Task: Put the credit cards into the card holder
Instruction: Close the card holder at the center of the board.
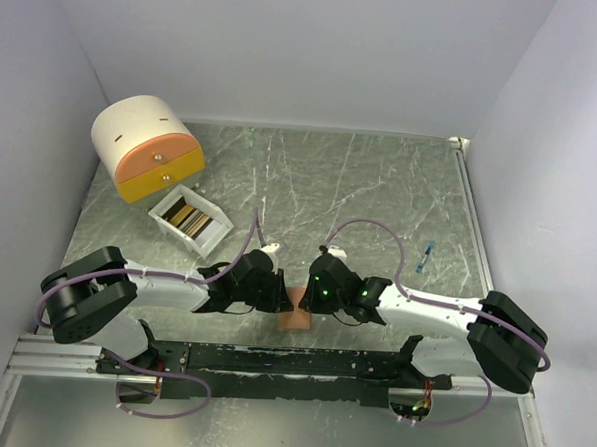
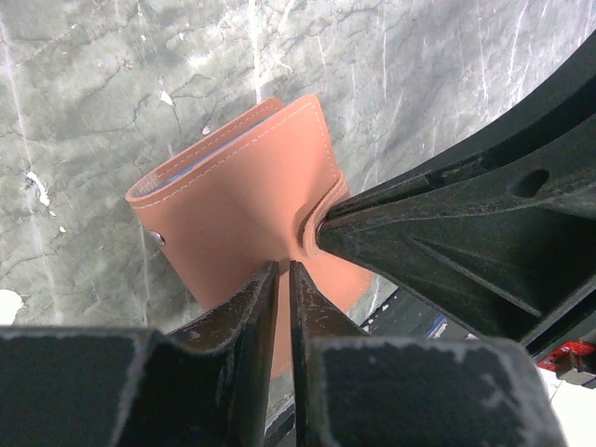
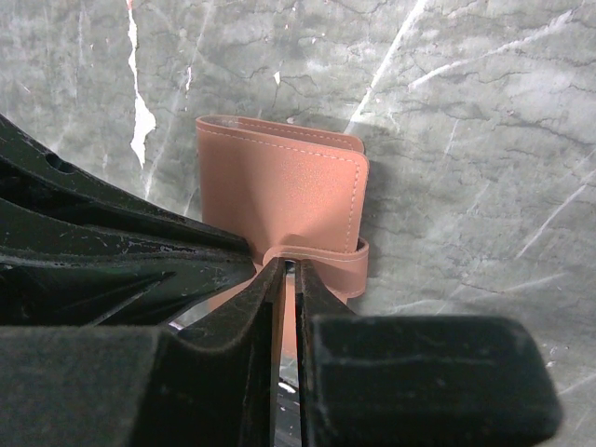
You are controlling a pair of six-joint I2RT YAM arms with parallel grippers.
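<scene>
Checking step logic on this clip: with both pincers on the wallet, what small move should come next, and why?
Probably the right pincer should draw the strap it pinches away from the wallet, while the left pincer holds its edge. The wallet looks folded shut, and the cards lie in the white box, so it needs opening first.

Pale walls [image 1: 288, 43], green marbled tabletop [image 1: 370, 187]

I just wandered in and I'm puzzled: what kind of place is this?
Probably a robot test booth: plain white walls box in a marble-look table, and the left arm and right arm are bolted to a rail.
</scene>
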